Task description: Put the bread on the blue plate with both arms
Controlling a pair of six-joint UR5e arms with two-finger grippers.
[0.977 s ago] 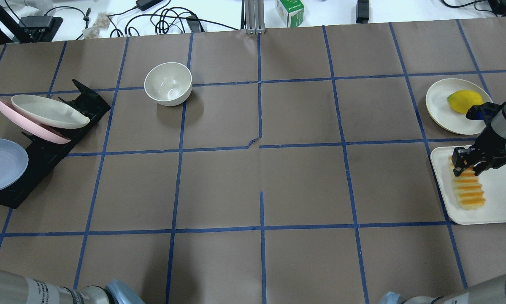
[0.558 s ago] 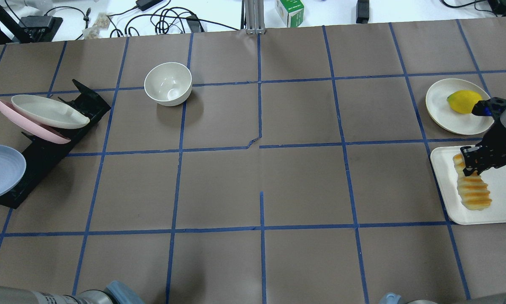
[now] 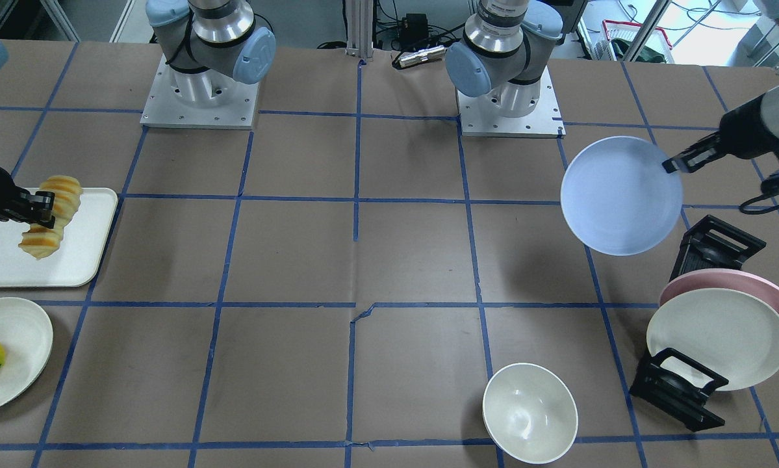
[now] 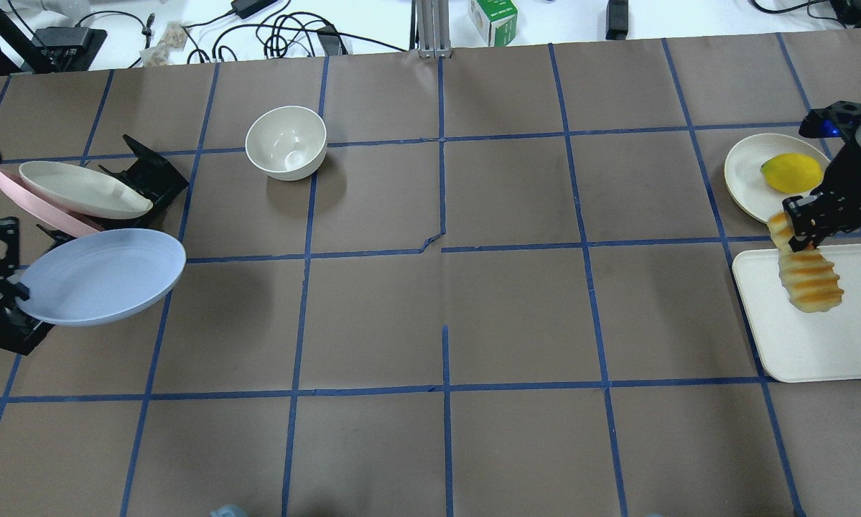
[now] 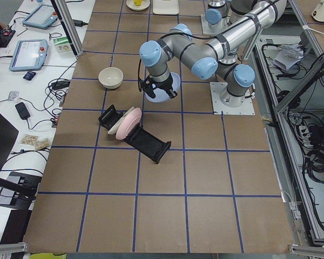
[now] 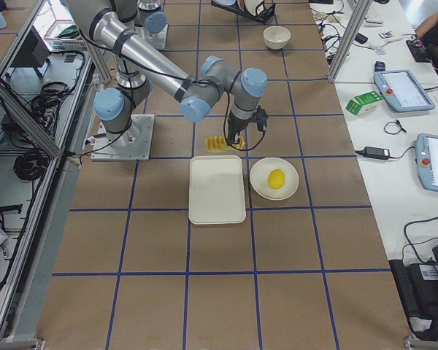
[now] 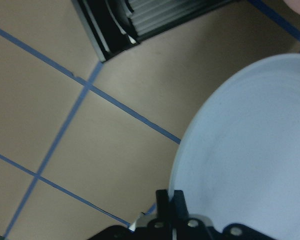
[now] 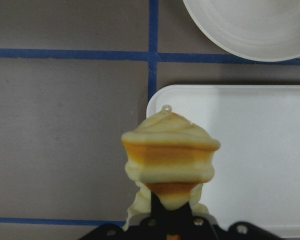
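My left gripper (image 4: 15, 291) is shut on the rim of the blue plate (image 4: 100, 276) and holds it tilted above the table, in front of the black rack. The plate also shows in the front view (image 3: 621, 195) with the left gripper (image 3: 678, 161) on its edge, and in the left wrist view (image 7: 255, 150). My right gripper (image 4: 796, 226) is shut on the middle of the bread (image 4: 809, 280). The ridged orange-and-cream loaf hangs above the white tray (image 4: 818, 345). The bread is in the middle of the right wrist view (image 8: 170, 155) and shows in the front view (image 3: 43, 221).
A cream plate (image 4: 746, 179) with a yellow lemon (image 4: 789, 172) lies beyond the tray. A white bowl (image 4: 286, 142) stands at the back left. The black rack (image 4: 150, 172) holds a pink plate (image 4: 49, 210) and a cream plate (image 4: 78, 188).
The right gripper has lifted the bread off the tray and carried it a little farther back. The left gripper has brought the blue plate rightward into view, away from the rack.
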